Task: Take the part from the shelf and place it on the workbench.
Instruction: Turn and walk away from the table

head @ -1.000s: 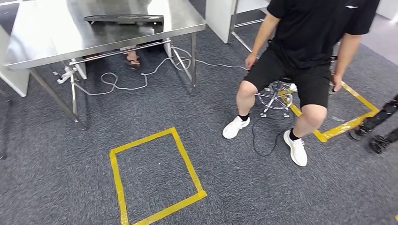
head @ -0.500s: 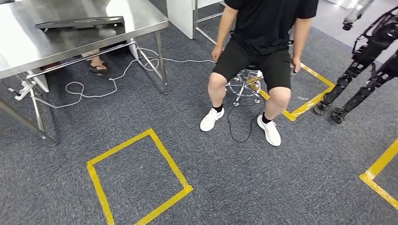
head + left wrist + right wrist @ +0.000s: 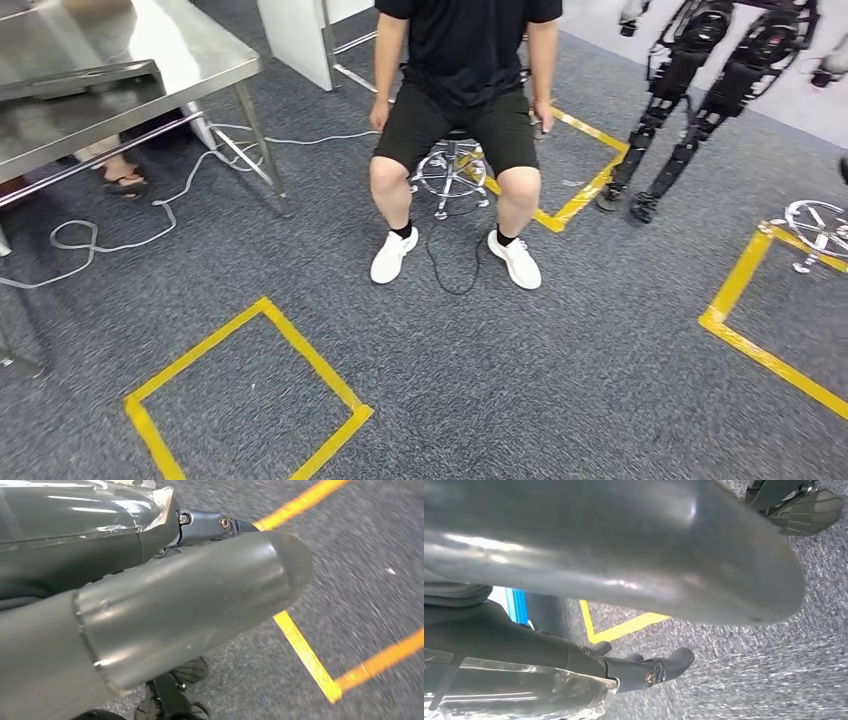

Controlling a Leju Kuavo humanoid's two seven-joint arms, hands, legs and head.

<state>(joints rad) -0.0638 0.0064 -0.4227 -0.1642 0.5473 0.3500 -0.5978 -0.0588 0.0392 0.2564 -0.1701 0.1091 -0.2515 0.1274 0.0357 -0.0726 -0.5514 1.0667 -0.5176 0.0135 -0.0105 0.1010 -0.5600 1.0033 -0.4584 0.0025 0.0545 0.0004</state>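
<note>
Lying on the steel workbench (image 3: pixel 200 50) at far left is a dark flat piece (image 3: pixel 80 78), long and low-edged; whether it is the part cannot be told. At centre, a person (image 3: pixel 455 90) sits on a stool (image 3: pixel 447 172). Left hand (image 3: pixel 175 595) and right hand (image 3: pixel 624 555) hang over carpet; both are open and empty.

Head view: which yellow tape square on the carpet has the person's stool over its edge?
The far tape square behind the seated person; the stool overlaps its corner, while the two nearer squares hold nobody.
</note>
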